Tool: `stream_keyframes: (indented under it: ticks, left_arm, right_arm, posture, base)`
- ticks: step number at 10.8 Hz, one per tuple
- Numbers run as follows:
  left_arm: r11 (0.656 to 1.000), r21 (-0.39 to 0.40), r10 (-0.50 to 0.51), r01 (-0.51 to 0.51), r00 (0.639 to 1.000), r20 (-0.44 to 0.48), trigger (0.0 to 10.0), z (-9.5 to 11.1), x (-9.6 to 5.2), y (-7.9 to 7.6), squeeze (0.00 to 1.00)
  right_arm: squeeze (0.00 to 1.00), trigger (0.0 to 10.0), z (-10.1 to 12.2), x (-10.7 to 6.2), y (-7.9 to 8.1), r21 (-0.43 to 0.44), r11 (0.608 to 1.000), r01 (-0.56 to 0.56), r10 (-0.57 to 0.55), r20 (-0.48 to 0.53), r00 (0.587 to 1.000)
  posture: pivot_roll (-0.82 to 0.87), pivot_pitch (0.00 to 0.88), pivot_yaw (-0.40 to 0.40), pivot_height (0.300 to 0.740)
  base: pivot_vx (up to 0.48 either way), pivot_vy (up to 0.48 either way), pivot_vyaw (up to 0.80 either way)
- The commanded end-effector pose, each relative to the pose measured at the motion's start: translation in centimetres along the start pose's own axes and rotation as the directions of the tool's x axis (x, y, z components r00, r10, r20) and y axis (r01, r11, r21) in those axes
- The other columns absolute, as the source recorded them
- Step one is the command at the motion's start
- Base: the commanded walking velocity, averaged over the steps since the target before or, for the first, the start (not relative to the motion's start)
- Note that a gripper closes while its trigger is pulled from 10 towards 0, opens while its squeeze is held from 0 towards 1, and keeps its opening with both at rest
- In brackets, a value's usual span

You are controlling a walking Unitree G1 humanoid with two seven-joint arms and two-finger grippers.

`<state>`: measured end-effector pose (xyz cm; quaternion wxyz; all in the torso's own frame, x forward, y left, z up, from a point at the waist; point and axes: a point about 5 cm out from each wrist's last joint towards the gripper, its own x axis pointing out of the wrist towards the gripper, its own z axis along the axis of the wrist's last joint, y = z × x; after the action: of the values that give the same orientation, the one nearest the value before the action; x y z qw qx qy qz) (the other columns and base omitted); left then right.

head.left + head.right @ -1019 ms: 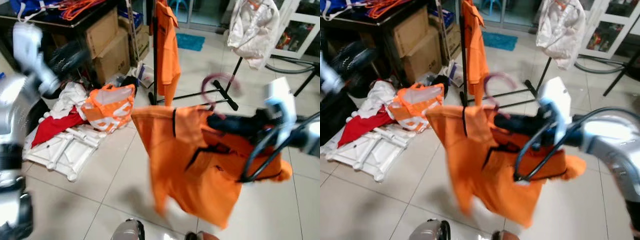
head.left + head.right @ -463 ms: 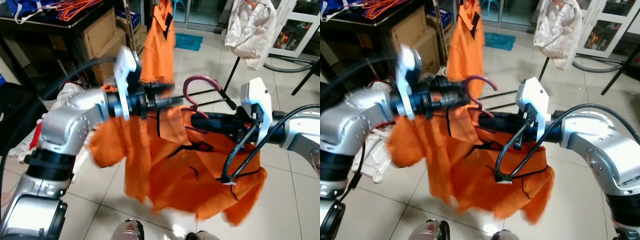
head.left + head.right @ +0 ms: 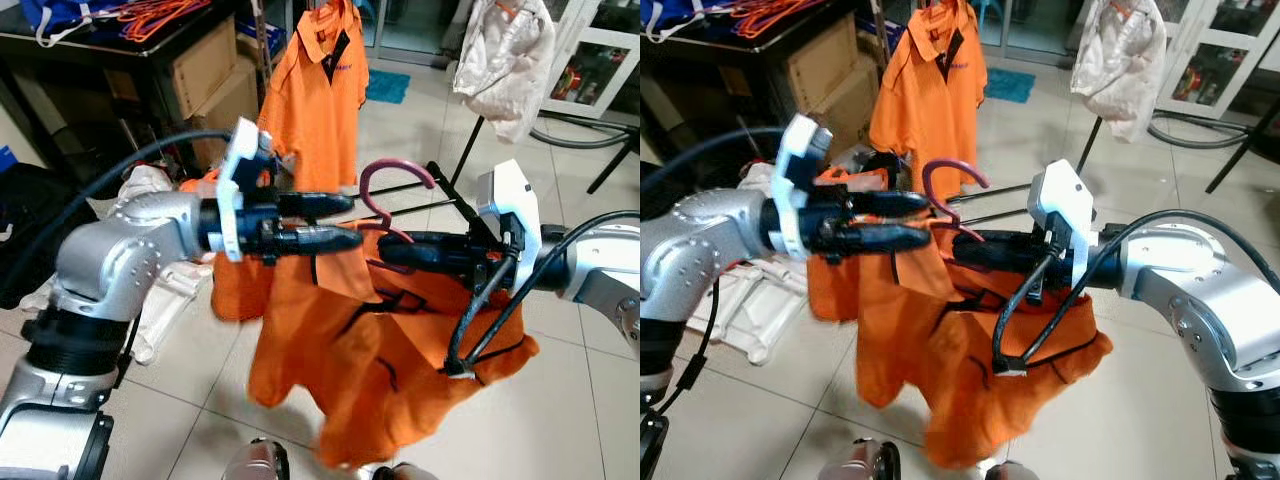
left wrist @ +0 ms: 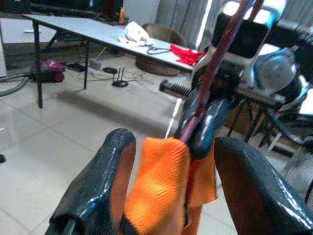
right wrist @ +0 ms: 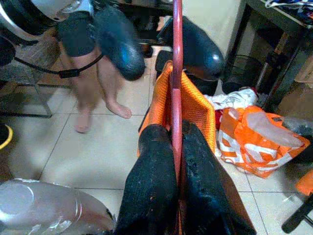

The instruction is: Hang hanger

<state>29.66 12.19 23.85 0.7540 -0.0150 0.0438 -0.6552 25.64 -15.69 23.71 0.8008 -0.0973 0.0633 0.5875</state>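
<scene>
A maroon hanger point(image 3: 396, 178) carries an orange polo shirt point(image 3: 390, 350) that hangs in mid-air in front of me. My right gripper point(image 5: 176, 142) is shut on the hanger's stem just below the hook, coming in from the right point(image 3: 388, 246). My left gripper point(image 3: 352, 222) reaches in from the left and is open. Its fingers point(image 4: 105, 181) stand either side of the shirt's orange collar edge point(image 4: 161, 181), right beside the hanger's stem. The hook points up and is free.
Behind stands a black clothes rack point(image 3: 450, 190) with another orange polo point(image 3: 315, 95) hung on it, and a white garment point(image 3: 505, 60) hangs at the back right. Cardboard boxes point(image 3: 205, 85) and a clothes pile point(image 3: 150, 185) lie left. A person's bare legs point(image 5: 93, 93) stand nearby.
My left arm has swung across from the left; its open fingers now sit at the shirt's collar. The shirt has swung and settled; the right gripper keeps hold of the hanger.
</scene>
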Motion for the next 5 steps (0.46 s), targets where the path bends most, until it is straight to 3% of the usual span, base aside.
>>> stream_keyframes:
  ticks: [1,3,5]
  left_arm:
    - [0.995,0.067,0.079,-0.075,0.996,-0.052,10.0,-0.2,-0.2,0.9,0.00]
    - [0.995,0.077,0.078,-0.071,0.991,-0.104,10.0,-0.8,-0.8,1.2,0.00]
    - [1.000,0.019,-0.012,0.015,0.991,-0.131,10.0,-1.3,-1.0,0.6,0.00]
  right_arm:
    - [0.00,10.0,1.2,-0.1,0.6,-0.056,0.998,-0.042,0.043,0.011,0.999]
    - [0.00,10.0,1.5,-0.3,1.2,-0.058,0.995,-0.075,0.076,0.011,0.997]
    - [0.00,10.0,1.6,-0.5,1.4,-0.060,0.994,-0.094,0.094,0.005,0.996]
  posture:
    - [-0.04,0.086,0.016,0.740]
    - [-0.05,0.090,0.021,0.740]
    - [-0.05,0.090,0.025,0.740]
  base:
    - [0.000,0.000,0.00]
    - [0.000,0.000,0.00]
    - [0.000,0.000,0.00]
